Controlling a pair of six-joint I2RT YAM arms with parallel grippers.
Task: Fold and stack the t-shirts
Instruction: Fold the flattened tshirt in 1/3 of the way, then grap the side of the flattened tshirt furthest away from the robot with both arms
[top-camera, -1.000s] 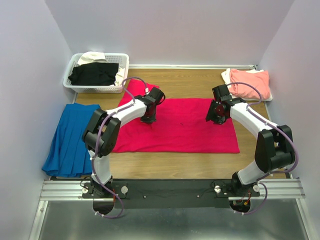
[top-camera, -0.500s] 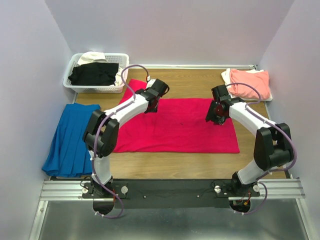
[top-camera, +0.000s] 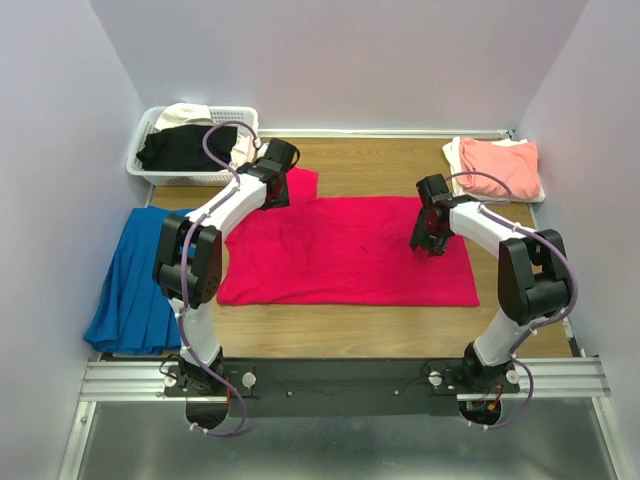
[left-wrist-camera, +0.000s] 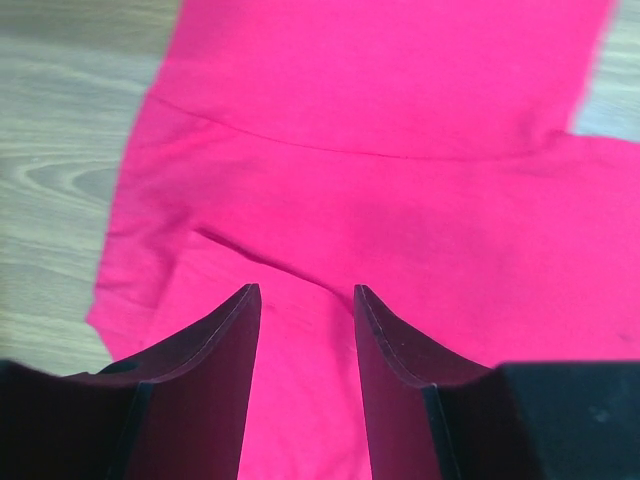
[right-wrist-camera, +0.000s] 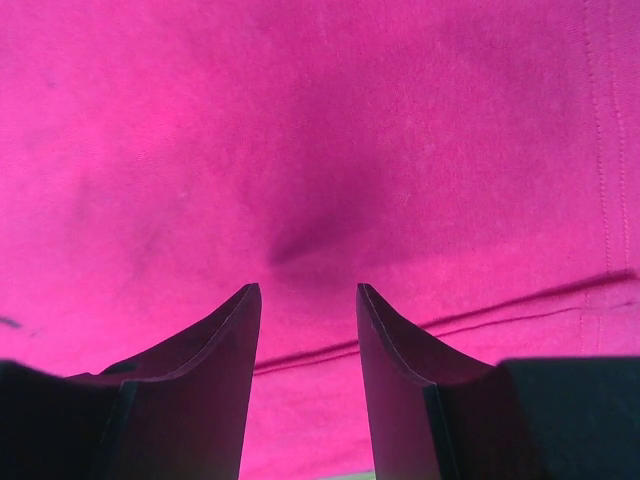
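A crimson-red t-shirt (top-camera: 345, 255) lies spread flat across the middle of the table. My left gripper (top-camera: 273, 192) hangs over its far left sleeve (left-wrist-camera: 380, 90), open, with only red cloth showing between the fingers (left-wrist-camera: 307, 290). Over the shirt's right part, near a stitched hem (right-wrist-camera: 520, 312), my right gripper (top-camera: 429, 242) stands open and holds nothing (right-wrist-camera: 307, 290). A folded salmon-pink t-shirt (top-camera: 497, 163) rests on a cream one at the back right. Black (top-camera: 188, 148) and white (top-camera: 185, 113) t-shirts lie in the basket.
The white lattice basket (top-camera: 143, 165) stands at the back left, close to my left arm. A blue pleated garment (top-camera: 140, 280) lies along the left edge. Bare wood (left-wrist-camera: 60, 180) shows left of the sleeve, and purple walls enclose the table.
My left gripper has opened and moved from the shirt's upper middle back and left to the sleeve near the basket. The right gripper has barely shifted.
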